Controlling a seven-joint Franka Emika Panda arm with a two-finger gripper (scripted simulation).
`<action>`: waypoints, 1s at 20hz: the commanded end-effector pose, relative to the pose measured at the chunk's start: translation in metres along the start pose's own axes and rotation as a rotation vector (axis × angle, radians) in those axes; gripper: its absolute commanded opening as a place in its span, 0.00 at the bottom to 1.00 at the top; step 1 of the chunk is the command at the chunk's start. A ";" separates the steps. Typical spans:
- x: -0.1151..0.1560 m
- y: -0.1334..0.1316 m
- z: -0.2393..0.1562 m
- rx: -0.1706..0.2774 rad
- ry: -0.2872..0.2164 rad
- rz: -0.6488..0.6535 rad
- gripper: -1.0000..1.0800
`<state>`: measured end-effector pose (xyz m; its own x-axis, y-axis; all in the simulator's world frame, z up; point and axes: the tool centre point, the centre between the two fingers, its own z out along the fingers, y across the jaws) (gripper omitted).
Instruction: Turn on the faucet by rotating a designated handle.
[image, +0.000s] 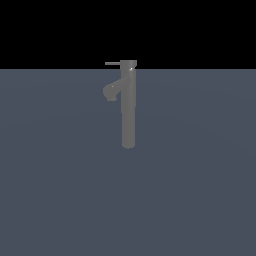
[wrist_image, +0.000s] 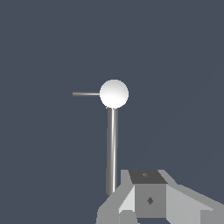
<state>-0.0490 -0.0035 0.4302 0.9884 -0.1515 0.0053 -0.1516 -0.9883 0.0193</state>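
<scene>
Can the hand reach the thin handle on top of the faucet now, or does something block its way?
Probably yes. In both views nothing stands around the handle; it sticks out sideways from the cap of the faucet, clear of the spout below it. The hand shows only in part in the wrist view, apart from the faucet.

Arm absent from exterior view. Wrist view shows only part of gripper (wrist_image: 146, 214): pale grey angular housing at frame edge, darker block at its centre with small diamond mark and small round hole on upper face. Fingertips out of frame; jaw state unreadable. Nothing seen held.
</scene>
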 end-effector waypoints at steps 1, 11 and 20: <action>0.019 -0.009 0.014 0.001 0.000 0.003 0.00; 0.084 -0.043 0.080 0.010 -0.003 0.016 0.00; 0.112 -0.061 0.121 0.018 -0.005 0.024 0.00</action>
<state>0.0676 0.0355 0.3137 0.9848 -0.1739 -0.0006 -0.1739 -0.9848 0.0029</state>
